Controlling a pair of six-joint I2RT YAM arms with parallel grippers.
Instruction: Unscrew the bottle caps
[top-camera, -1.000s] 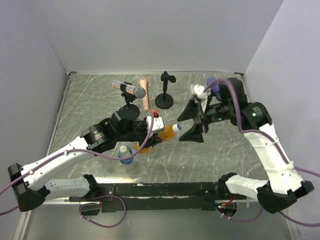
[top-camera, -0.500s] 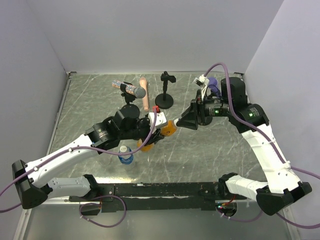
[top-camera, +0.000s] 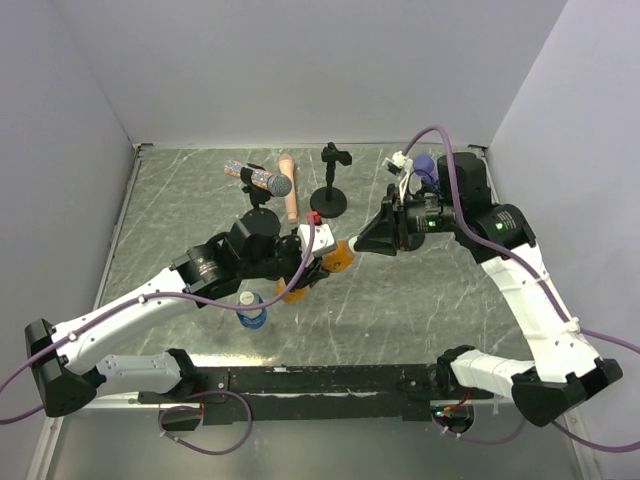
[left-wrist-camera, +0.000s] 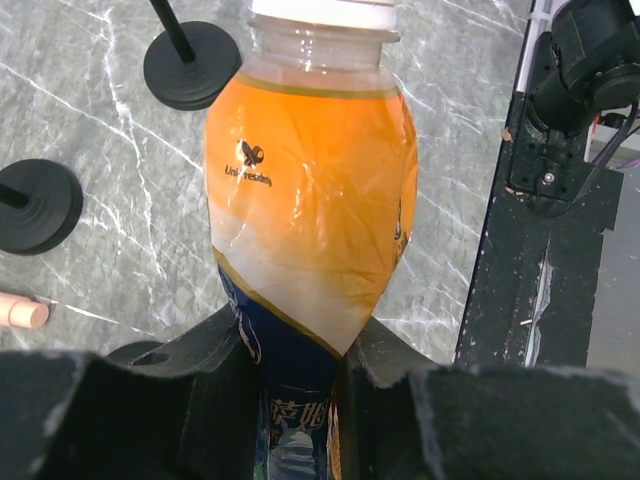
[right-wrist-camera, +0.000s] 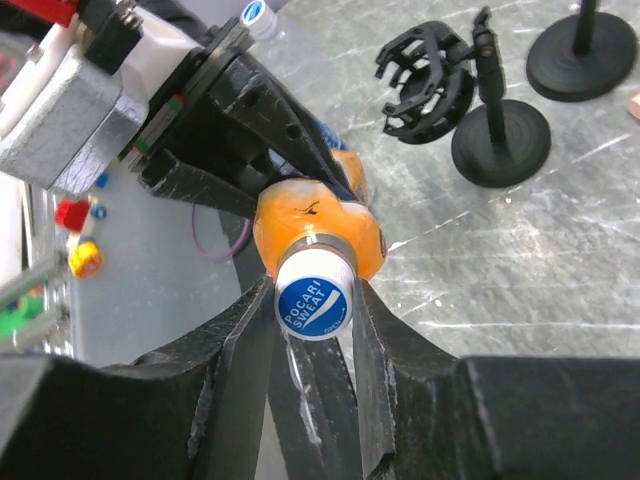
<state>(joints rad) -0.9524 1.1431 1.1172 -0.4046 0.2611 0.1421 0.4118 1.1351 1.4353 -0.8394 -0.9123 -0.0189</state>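
Observation:
My left gripper (left-wrist-camera: 295, 350) is shut on the lower body of an orange bottle (left-wrist-camera: 310, 200), which it holds off the table. In the top view the orange bottle (top-camera: 338, 256) points right, between the left gripper (top-camera: 315, 262) and the right gripper (top-camera: 355, 243). The bottle's white-sided, blue-topped bottle cap (right-wrist-camera: 314, 295) sits between my right gripper's (right-wrist-camera: 312, 292) fingers, which press on both of its sides. A second small bottle (top-camera: 252, 310) with a blue label (top-camera: 247, 298) stands upright near the front edge.
Two black microphone stands (top-camera: 329, 200) (top-camera: 258, 215) are at the back, with a microphone (top-camera: 265, 180) and a pink cylinder (top-camera: 289, 190) beside them. A purple ball-shaped microphone head (top-camera: 424, 165) is behind the right arm. The black base rail (top-camera: 320, 380) runs along the front.
The right gripper closed from wide open onto the orange bottle's cap. The left arm shifted the bottle slightly.

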